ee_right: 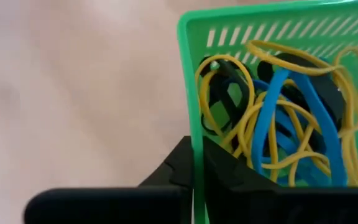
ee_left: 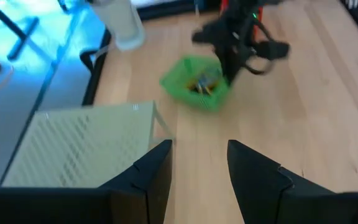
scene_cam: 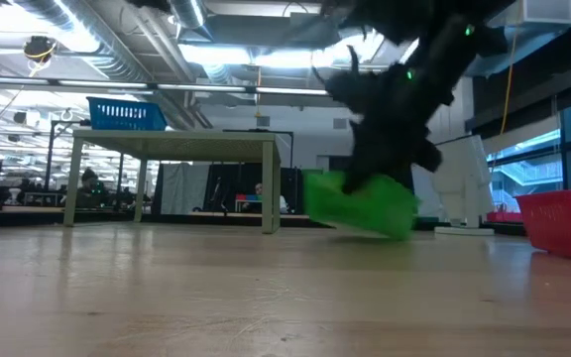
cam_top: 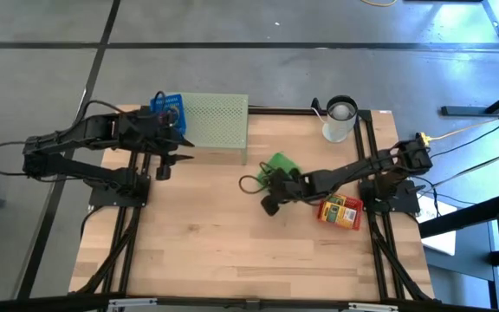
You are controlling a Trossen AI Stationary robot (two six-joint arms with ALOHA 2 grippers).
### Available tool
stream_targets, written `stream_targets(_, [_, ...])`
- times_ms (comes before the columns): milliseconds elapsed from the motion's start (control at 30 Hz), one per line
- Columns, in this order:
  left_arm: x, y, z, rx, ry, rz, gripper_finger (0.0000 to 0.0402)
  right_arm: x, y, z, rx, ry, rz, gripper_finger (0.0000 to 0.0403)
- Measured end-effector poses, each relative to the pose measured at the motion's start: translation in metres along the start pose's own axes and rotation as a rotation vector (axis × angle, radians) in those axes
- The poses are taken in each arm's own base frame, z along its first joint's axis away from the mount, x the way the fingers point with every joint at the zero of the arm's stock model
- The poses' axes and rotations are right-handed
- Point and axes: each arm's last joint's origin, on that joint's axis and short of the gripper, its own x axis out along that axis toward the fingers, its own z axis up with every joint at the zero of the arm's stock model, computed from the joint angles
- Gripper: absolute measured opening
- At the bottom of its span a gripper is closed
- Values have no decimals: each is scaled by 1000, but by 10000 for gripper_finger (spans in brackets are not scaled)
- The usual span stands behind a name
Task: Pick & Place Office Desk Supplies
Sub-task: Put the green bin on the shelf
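A small green mesh basket [cam_top: 282, 164] [scene_cam: 359, 203] [ee_left: 196, 82] sits at mid-table. It holds yellow and blue rubber bands [ee_right: 291, 134] and black clips [ee_right: 229, 99]. My right gripper [cam_top: 275, 185] [ee_right: 197, 168] reaches it from the table's right and is shut on its wall. My left gripper [cam_top: 168, 161] [ee_left: 197, 168] hangs open near the left end of the pale green mesh stand [cam_top: 215, 126] [ee_left: 82, 149] and touches nothing. My right gripper pinches the green basket's side wall partway along its rim [ee_right: 196, 146], one finger inside the basket and one outside. The fingers slant down from the table's right. The basket sits tilted in the hold [scene_cam: 359, 203]; whether its low corner touches the table, I cannot tell.
A white cup [cam_top: 340, 120] stands at the far right. A red basket [cam_top: 340, 211] [scene_cam: 563, 223] with yellow-green things lies near the right arm's base. A blue basket [cam_top: 168, 107] [scene_cam: 127, 113] sits by the stand's far left corner. Bare wood fills the near half.
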Motion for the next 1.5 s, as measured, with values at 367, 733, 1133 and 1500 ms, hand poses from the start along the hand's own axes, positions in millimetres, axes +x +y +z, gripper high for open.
stream_targets(367, [8, -5, 19, -4, -134, -17, 146, -10, 36, -16, -99, -122, 167, 14])
stream_targets(733, [31, -26, 31, 33, -130, -111, 146, 27, 100, -10, -366, -80, 281, 14])
stream_targets(1133, [39, -50, 35, 64, -113, -205, 146, 28, 117, 0, -507, -38, 275, 43])
stream_targets(1500, [42, -69, 33, 15, -55, -215, 150, 28, 118, -1, -497, -8, 306, 170])
